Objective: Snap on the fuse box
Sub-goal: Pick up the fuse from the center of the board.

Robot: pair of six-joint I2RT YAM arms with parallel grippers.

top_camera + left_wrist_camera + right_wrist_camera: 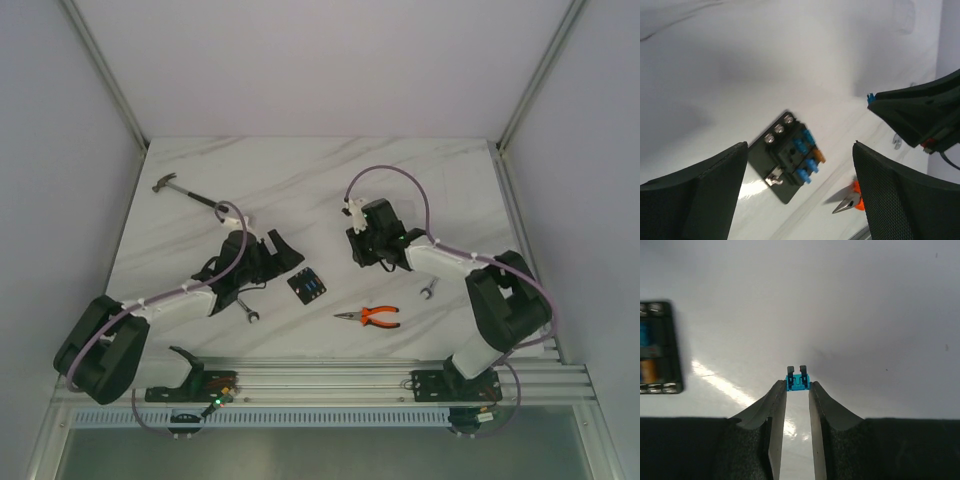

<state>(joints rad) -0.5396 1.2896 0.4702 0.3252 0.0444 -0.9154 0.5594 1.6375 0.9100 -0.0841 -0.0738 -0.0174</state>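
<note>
The fuse box [306, 285] is a small flat black square with blue fuses on its face, lying on the marble table between the arms. It shows in the left wrist view [788, 156] with silver screws, blue fuses and one orange fuse, and at the left edge of the right wrist view [657, 346]. My left gripper [283, 250] is open and empty, hovering just up and left of the box. My right gripper [357, 248] is shut on a small blue fuse [797, 380], pinched at the fingertips with its prongs pointing out, right of the box.
Orange-handled pliers [370, 317] lie in front of the box, their tip in the left wrist view [850, 201]. A small wrench [248, 314] lies near the left arm, another wrench [427, 290] near the right arm. A hammer [185, 191] lies at the back left.
</note>
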